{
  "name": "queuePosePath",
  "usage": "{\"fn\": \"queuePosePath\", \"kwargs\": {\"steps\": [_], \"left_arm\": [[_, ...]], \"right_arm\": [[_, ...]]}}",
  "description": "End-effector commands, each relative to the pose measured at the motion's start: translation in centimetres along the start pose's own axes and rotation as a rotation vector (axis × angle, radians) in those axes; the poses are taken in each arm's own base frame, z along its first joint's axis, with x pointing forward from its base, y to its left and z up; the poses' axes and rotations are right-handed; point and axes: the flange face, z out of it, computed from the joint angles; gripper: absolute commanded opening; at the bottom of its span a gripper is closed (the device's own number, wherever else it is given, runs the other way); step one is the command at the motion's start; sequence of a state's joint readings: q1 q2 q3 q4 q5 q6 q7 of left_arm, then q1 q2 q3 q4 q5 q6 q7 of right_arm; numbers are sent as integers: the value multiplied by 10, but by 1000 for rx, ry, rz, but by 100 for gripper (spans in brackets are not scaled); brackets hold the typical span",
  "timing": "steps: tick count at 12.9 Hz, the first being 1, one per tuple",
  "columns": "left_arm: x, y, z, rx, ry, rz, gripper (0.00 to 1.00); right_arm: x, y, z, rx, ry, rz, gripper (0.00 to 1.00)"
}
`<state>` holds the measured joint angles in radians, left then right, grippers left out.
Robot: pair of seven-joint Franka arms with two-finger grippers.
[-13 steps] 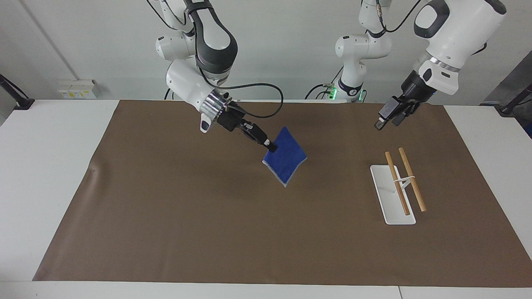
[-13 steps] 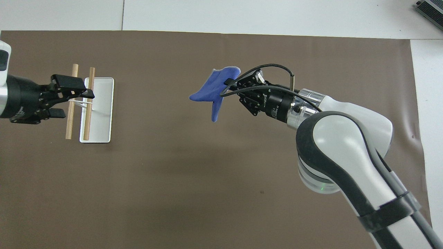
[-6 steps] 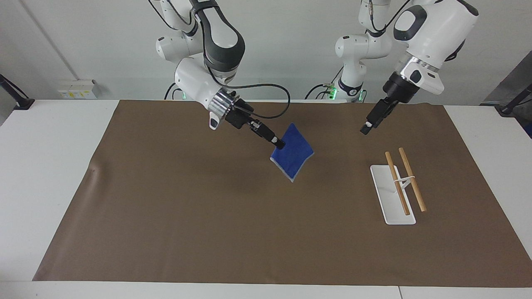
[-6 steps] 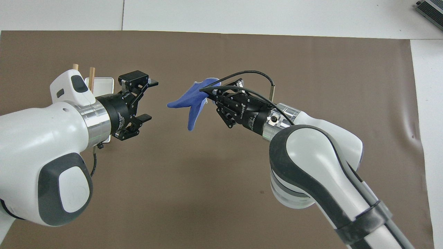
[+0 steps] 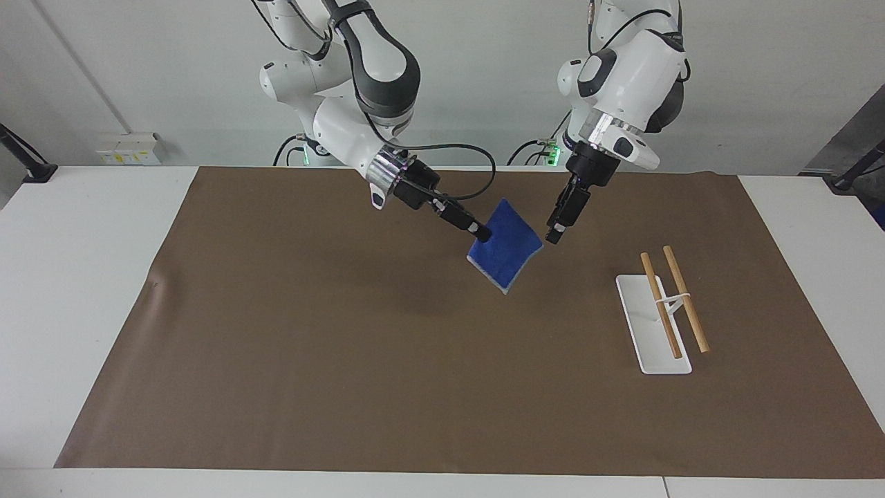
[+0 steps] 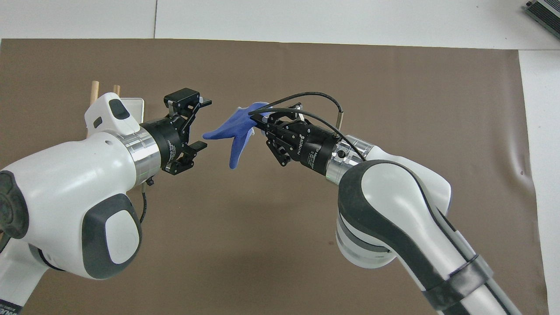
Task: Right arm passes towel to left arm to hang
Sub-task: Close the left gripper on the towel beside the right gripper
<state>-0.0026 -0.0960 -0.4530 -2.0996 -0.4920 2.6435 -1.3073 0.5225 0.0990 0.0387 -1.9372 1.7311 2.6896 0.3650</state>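
While hanging up in the air over the middle of the brown mat (image 5: 276,332), pinched at one corner by the right gripper (image 5: 484,236), fingertips shut tight on the towel (image 5: 507,252). Blue cloth drooping down, not touching the mat. Just beside the towel's free corner, the left gripper (image 5: 554,236), fingers wide apart, holding nothing, aimed at the cloth from the left arm's end. Seen from above, one black finger (image 6: 199,146) close by the cloth's tip. Farther toward the left arm's end, resting on the mat, a white rack (image 5: 653,325) with two wooden rods (image 5: 684,299).
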Motion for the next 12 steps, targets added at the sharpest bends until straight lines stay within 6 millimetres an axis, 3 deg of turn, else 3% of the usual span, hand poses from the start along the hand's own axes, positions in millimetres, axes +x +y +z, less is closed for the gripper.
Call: {"fn": "queuePosePath", "kwargs": {"steps": [1,2,5,7,10,11,12], "left_arm": [[5,0,3,-16,0,-29,78],[7,0,4,-22,2,-34,67],[20,7,3,-58,17,-50,48],[21,6,6,-53,16,-52,30],[20,4,8,-42,14,-49,22],[20,2,9,-39,14,-49,21],[19,2,11,-36,12,-48,30]], "right_arm": [[-3,-3,-1,20,-3,21,0],[-3,-3,-1,20,-3,21,0],[-3,-3,-1,20,-3,21,0],[-3,-3,-1,20,-4,23,0],[-3,-3,-1,20,-2,21,0],[-3,-3,-1,20,-2,21,0],[-4,-3,-2,21,-3,21,0]]}}
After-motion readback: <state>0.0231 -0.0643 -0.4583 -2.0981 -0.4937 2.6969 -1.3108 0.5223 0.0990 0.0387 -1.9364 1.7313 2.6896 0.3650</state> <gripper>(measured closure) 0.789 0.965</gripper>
